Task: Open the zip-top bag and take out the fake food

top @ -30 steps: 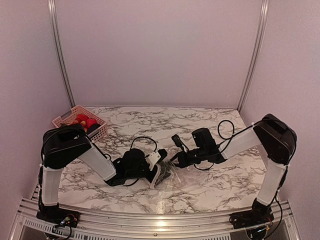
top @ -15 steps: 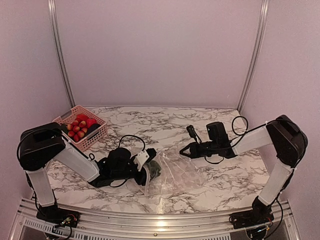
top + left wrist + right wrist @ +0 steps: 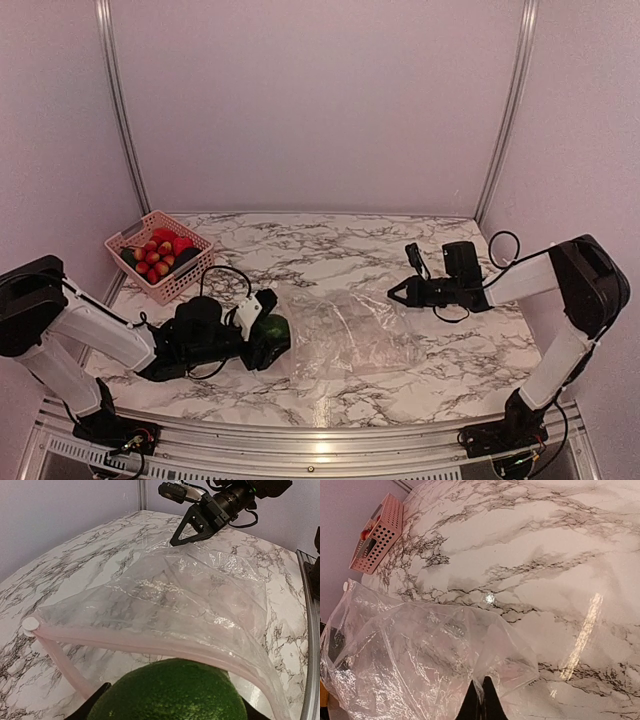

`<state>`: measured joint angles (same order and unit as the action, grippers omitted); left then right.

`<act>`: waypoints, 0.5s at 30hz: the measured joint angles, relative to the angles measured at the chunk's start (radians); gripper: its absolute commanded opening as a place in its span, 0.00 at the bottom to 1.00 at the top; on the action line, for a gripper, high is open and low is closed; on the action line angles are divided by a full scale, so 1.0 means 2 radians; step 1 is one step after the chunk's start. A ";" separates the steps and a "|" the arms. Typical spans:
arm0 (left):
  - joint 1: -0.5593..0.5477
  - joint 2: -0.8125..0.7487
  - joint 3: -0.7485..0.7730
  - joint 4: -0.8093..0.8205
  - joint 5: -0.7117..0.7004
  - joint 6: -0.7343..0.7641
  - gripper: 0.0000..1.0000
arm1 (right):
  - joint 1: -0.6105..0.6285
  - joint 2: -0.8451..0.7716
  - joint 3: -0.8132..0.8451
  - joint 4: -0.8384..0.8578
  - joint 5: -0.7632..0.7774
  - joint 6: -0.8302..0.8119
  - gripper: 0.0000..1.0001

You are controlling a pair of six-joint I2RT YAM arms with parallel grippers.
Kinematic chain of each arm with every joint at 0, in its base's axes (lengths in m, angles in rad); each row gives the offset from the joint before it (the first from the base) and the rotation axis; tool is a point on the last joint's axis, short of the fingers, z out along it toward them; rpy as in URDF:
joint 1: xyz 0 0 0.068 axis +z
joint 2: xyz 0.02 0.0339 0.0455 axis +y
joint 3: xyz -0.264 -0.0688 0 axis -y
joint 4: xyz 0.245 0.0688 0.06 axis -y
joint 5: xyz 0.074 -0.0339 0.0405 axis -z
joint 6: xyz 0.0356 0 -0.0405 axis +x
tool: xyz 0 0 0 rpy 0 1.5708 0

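1. Marble-print tabletop (image 3: 420,240) is carrying everything. Pale lilac walls (image 3: 320,100) are closing it in at the back and on both sides.
2. Two metal uprights are running up the rear corners, one behind-left (image 3: 120,110) of the zip-top bag (image 3: 345,335) and one behind-right (image 3: 510,110). An aluminium rail (image 3: 320,450) is running along the table edge in front of the bag, with both arm bases sitting at it.
3. Bag is lying roughly mid-table, crumpled, with marble showing through the film. Its whitish zip strip (image 3: 150,647) is gaping open at the end facing the left gripper (image 3: 268,333).
4. Left gripper is hovering above the table, just left of the bag mouth. Its claw is grasping one green toy fruit (image 3: 170,690), which is sitting right at the open strip.
5. Right gripper (image 3: 397,293) is working at the bag's far-right corner. Its claw is clenched, pinching the film and tenting it up off the marble.
6. Open room: bare marble is stretching from behind the bag to the rear wall. A narrower strip is lying between the bag and the front rail.
7. Pink basket (image 3: 183,277) is sitting well left of and behind the bag, near the left wall, holding the rest of the fake food (image 3: 158,250).
8. Counting: two arms, two grippers, one bag, one basket, one green fruit in the claw. Basket is holding several red pieces plus a dark one, too small for an exact count.
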<state>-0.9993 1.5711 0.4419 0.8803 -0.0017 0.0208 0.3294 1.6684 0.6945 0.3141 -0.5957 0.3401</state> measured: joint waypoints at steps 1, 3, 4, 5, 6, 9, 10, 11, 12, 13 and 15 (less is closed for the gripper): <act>0.002 -0.008 -0.005 -0.002 -0.002 -0.005 0.57 | -0.001 0.000 -0.001 0.000 0.000 -0.001 0.00; 0.008 -0.032 -0.015 -0.006 -0.004 -0.016 0.58 | -0.002 0.000 -0.002 -0.001 0.000 -0.003 0.00; 0.014 -0.049 -0.020 -0.010 -0.004 -0.023 0.59 | -0.002 -0.001 -0.002 -0.002 0.001 -0.004 0.00; 0.024 -0.068 -0.025 -0.015 -0.003 -0.031 0.60 | -0.003 -0.002 -0.002 -0.003 0.001 -0.006 0.00; 0.039 -0.088 -0.029 -0.022 -0.002 -0.041 0.60 | -0.004 -0.005 -0.002 -0.005 0.001 -0.009 0.00; 0.101 -0.146 -0.030 -0.047 -0.001 -0.073 0.61 | -0.004 -0.011 -0.002 -0.009 0.001 -0.014 0.00; 0.129 -0.166 -0.027 -0.060 0.000 -0.085 0.62 | -0.004 -0.013 -0.002 -0.010 0.001 -0.015 0.00; 0.155 -0.182 -0.022 -0.074 -0.002 -0.097 0.62 | -0.004 -0.013 -0.002 -0.010 0.001 -0.015 0.00; 0.179 -0.194 -0.014 -0.089 -0.002 -0.108 0.63 | -0.004 -0.013 -0.002 -0.010 0.001 -0.015 0.00; 0.200 -0.203 -0.006 -0.104 -0.003 -0.118 0.63 | -0.004 -0.013 -0.002 -0.011 0.000 -0.016 0.00; 0.243 -0.208 0.019 -0.132 -0.001 -0.140 0.63 | -0.004 -0.013 -0.002 -0.012 -0.001 -0.016 0.00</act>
<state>-0.5137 1.1549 0.4789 0.6155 -0.0040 -0.2584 0.3210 1.6417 0.6903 0.2909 -0.5968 0.3088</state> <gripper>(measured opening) 0.682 0.002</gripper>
